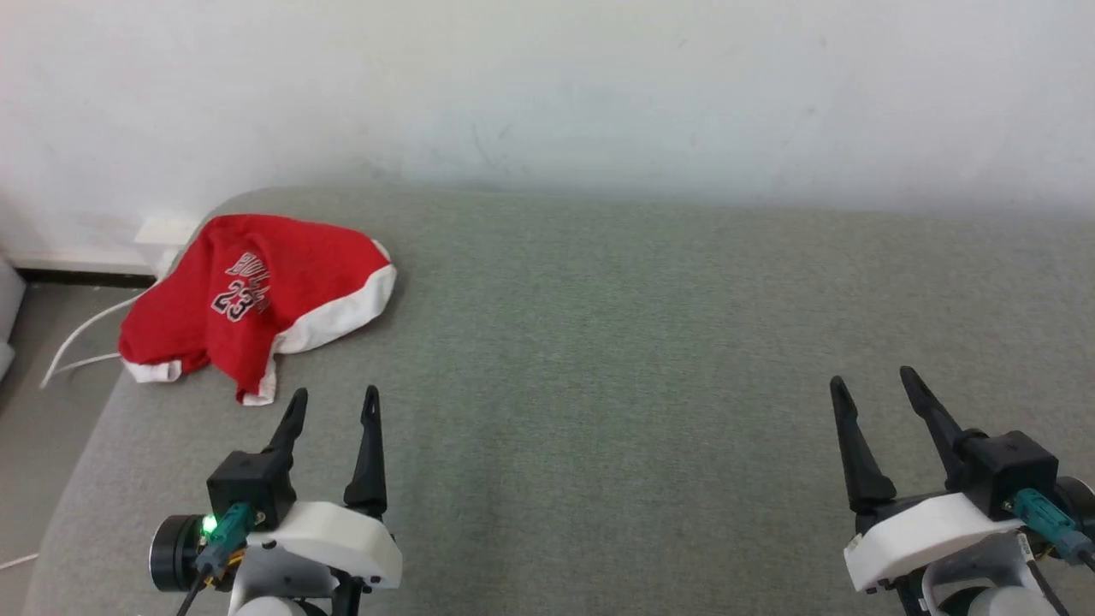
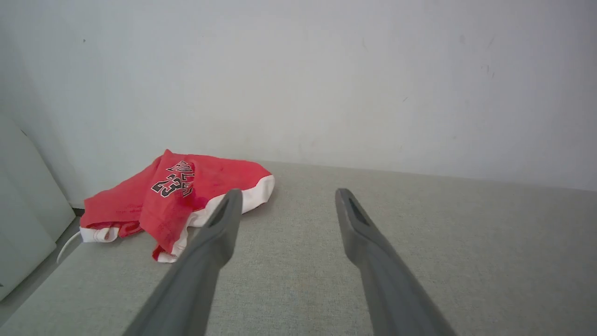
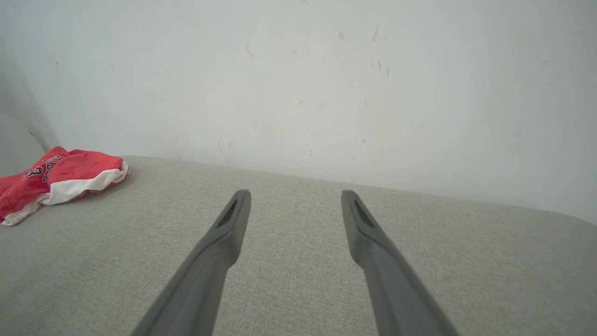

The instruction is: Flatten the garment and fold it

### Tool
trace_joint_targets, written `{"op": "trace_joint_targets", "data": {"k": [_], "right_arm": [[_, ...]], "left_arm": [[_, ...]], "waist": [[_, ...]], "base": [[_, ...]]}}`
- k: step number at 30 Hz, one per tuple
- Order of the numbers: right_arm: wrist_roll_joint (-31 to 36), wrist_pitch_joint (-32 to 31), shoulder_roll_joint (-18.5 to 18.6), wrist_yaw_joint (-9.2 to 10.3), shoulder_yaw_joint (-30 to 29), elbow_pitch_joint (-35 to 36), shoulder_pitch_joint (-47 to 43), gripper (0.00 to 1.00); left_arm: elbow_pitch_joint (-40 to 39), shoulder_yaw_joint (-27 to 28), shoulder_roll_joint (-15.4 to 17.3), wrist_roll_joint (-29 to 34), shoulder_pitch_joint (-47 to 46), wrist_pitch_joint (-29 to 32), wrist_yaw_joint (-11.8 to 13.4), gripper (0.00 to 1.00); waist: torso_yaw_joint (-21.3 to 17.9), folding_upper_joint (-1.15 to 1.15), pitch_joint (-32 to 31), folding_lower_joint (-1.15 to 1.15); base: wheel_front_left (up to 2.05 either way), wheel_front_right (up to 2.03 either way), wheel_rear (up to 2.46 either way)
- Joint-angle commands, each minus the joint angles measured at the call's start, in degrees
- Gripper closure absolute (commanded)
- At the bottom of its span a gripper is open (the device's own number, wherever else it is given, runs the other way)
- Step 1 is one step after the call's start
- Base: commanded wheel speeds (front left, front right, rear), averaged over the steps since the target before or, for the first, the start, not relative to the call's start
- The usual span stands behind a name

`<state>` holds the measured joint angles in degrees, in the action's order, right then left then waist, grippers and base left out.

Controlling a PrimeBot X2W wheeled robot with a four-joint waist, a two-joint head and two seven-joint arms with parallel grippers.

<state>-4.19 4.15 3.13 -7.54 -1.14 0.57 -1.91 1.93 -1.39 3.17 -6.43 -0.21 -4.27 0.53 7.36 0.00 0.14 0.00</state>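
Observation:
The red shorts [image 1: 248,295] lie crumpled at the far left of the grey cushioned surface [image 1: 616,359], white hem bands showing and the "BULLS 23" print facing up. The left wrist view has the shorts [image 2: 186,196] ahead and to the left; the right wrist view has the shorts [image 3: 56,179] at its left edge. My left gripper [image 1: 334,398] is open just in front of the shorts, apart from them, fingers empty. Far to the right, my right gripper [image 1: 873,381] stands open over bare fabric, nothing between its fingers.
A white wall [image 1: 547,85] rises behind the surface. The surface's left edge [image 1: 94,428] drops to a grey floor where a white cable [image 1: 77,338] runs. A pale panel [image 2: 23,205] stands at the far left.

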Motion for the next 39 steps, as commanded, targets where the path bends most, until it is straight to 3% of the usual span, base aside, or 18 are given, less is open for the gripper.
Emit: {"op": "trace_joint_targets", "data": {"k": [1,13,39], "right_arm": [[-0.58,0.61,-0.08,0.02,0.21,0.34,-0.71,0.00],[-0.81,1.82,-0.10,0.03,1.09,0.94,-1.41,0.00],[-0.23,4.14,-0.15,0.04,0.91,3.51,-1.43,0.00]], "left_arm": [[0.34,0.02,-0.10,-0.63,-0.43,-0.61,-0.22,0.00],[1.90,-0.78,-0.12,-2.57,-0.30,-2.05,-0.65,0.00],[3.44,-1.63,-0.18,-8.13,-4.94,-5.04,0.28,0.00]], "waist": [[1.62,0.00,-0.12,0.00],[7.39,0.00,-0.50,0.00],[13.73,0.00,2.39,0.00]], "base": [[0.00,0.00,0.00],[0.00,0.00,0.00],[0.00,0.00,0.00]]}}
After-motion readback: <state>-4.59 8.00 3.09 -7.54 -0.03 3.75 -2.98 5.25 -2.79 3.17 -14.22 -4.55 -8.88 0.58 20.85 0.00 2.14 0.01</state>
